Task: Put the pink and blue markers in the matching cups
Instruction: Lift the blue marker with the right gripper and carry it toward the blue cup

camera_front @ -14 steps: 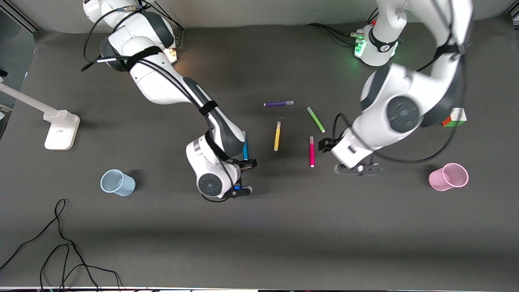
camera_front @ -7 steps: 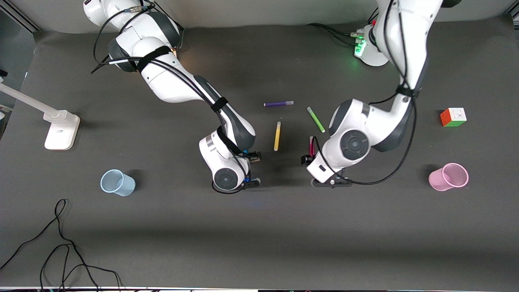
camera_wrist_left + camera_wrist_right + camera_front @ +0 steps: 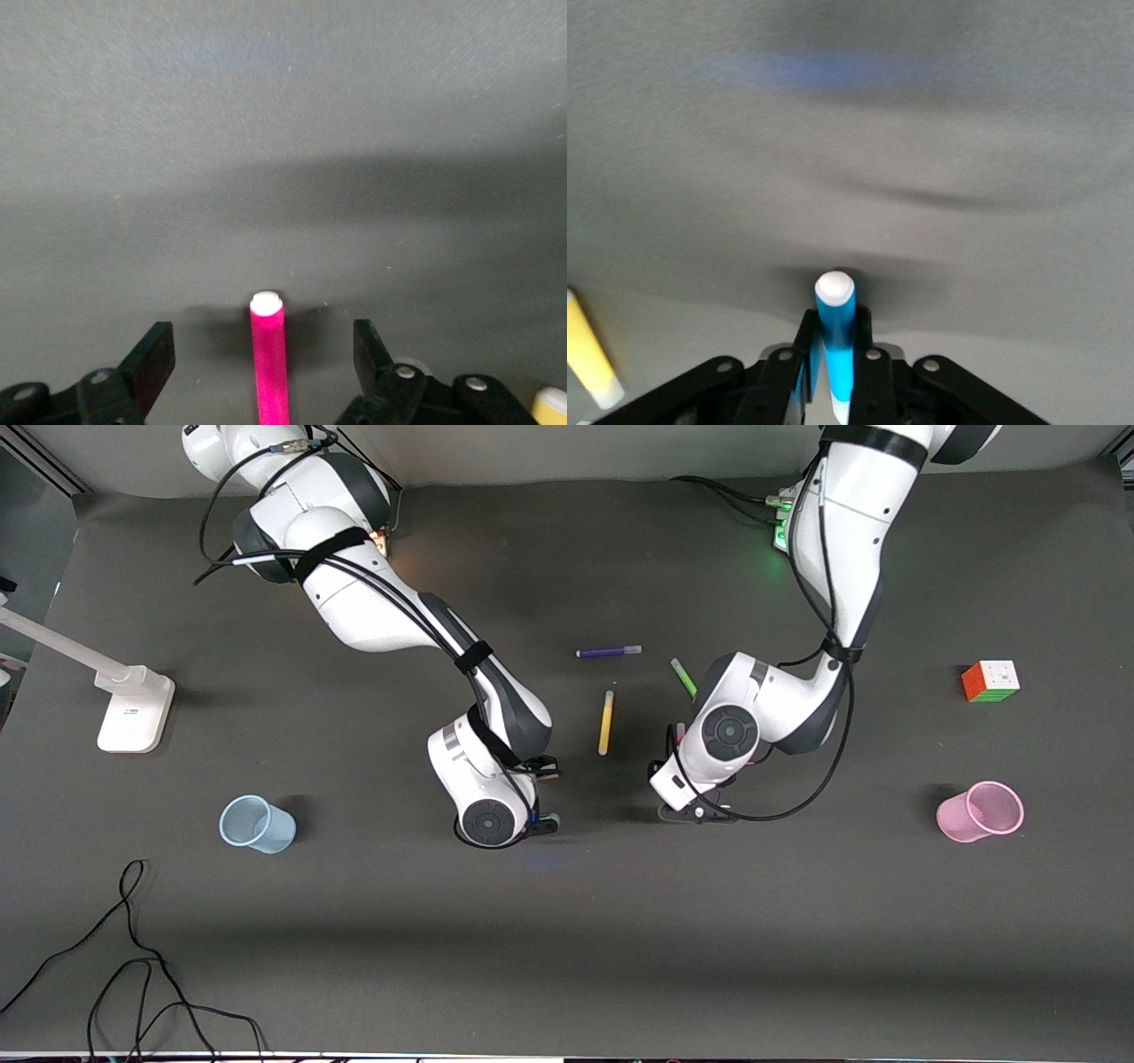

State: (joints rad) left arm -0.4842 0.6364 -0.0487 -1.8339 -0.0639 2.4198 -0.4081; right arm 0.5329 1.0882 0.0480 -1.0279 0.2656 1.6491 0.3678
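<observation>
fig.: two-arm marker sort, grasp stage. the right gripper [image 3: 837,372] is pinching the blue marker [image 3: 834,341] between pressed-in jaws, w/ the white tip poking out past the fingers; it is sitting low over the mat near the table's middle, roughly level w/ the blue cup [image 3: 257,825], which is standing upright toward the right arm's end. judging by the firm pinch, this pen is ready for carrying to that cup. the left gripper [image 3: 264,367] is straddling the pink marker [image 3: 269,354], jaws spread wide & not touching it, the pen lying flat on the mat btwn them, prob. lined up so that closing catches the barrel squarely. the pink cup [image 3: 982,811] is waiting upright toward the left arm's end, well apart from the pen. the yellow marker [image 3: 606,723], green marker [image 3: 683,677] & purple marker [image 3: 609,652] are lying farther from the front camera, not part of the job. neither cup is holding a pen yet.
</observation>
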